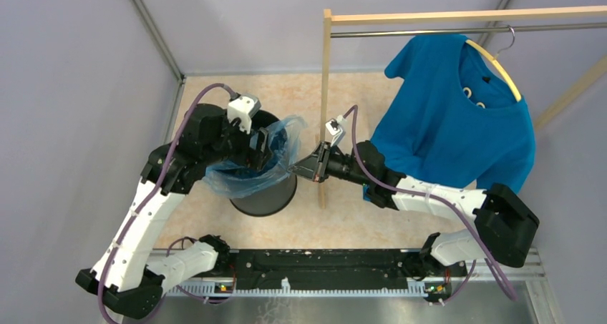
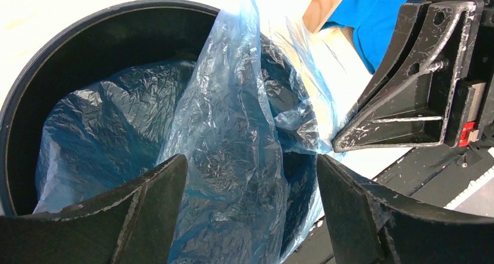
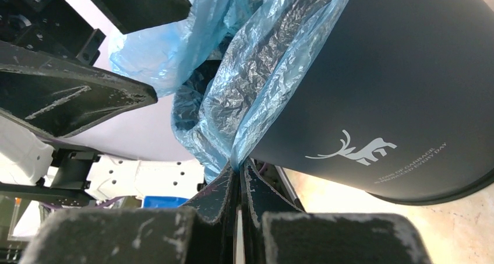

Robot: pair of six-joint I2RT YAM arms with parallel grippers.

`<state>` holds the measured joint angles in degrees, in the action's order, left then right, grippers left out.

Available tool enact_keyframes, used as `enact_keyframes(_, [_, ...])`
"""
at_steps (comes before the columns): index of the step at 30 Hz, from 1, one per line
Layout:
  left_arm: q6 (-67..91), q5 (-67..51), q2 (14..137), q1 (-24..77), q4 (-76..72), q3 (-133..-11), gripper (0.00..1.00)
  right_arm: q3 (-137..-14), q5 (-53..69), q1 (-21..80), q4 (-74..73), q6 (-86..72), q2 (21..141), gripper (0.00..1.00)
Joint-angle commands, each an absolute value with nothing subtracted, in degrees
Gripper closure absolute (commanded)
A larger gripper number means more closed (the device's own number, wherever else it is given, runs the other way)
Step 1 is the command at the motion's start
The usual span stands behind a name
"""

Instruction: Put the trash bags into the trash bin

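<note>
Right jaws tight on crinkly, translucent light-blue trash bag (image 3: 262, 83)

The walls (image 1: 71, 88) are pale grey-violet, and the floor (image 1: 343, 227) is beige with a marble pattern. A wooden clothes rack (image 1: 326, 88) stands on it. A blue T-shirt (image 1: 444, 124) hangs there on a hanger (image 1: 497, 66).

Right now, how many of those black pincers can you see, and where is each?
2. The left pincer hangs open over the mouth of the trash bin, astride a fold of the trash bag. The right pincer is shut on the bag's edge, just outside the rim.
</note>
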<state>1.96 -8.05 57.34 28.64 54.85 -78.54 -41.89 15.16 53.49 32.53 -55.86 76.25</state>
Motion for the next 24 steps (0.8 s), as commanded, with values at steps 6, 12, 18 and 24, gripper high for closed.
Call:
enact_keyframes(6, [-1.42, -4.15, 58.21, 29.31, 55.79, -79.31, 0.32, -41.49, 16.76, 53.09, 37.91, -57.30, 76.16, 1.00])
enact_keyframes(12, [-1.54, 6.68, 60.34, 35.05, 57.13, -81.00, 0.24, -41.05, 17.65, 53.09, 39.64, -58.06, 77.23, 1.00])
enact_keyframes(18, [-0.09, 19.44, 62.96, 46.60, 57.28, -80.10, 0.21, -40.96, 18.84, 53.10, 41.18, -58.62, 78.46, 1.00])
enact_keyframes(24, [2.86, 33.47, 64.37, 51.92, 57.11, -79.88, 0.31, -40.31, 19.16, 53.09, 41.98, -58.94, 78.48, 1.00])
